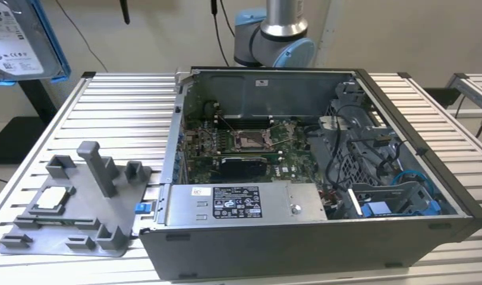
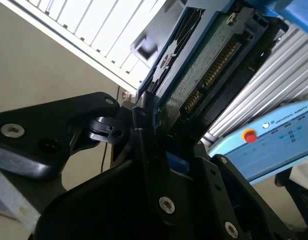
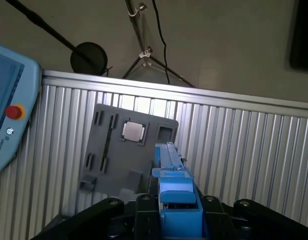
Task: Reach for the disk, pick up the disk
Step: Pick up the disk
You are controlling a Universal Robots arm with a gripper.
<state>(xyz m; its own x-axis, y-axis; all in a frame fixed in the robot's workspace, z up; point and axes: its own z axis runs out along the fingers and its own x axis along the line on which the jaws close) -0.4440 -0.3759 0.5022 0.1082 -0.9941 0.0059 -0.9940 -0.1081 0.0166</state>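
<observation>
Clamps the disk (image 2: 206, 65) in the gripper (image 2: 161, 135), closed in to the thickness of the drive, with the black fingers (image 2: 144, 127) pressed against its blue-framed edge in the second wrist view. Shows there the green circuit-board face and a row of connector pins, bordered by the blue bracket. Grips the same bracket end-on in the first wrist view, blue plastic standing up out of the dark claw, with the slatted table (image 3: 243, 150) beyond and on it the grey fixture plate (image 3: 101, 165) carrying the small square silver chip (image 3: 134, 131). Takes in a teach pendant (image 3: 9, 115) with a red button beside the table in both wrist views. Puts the disk, in the exterior view, high at the exterior view's left with its white label facing out, lifted clear of the table and well apart from the open computer case (image 1: 304, 249).
</observation>
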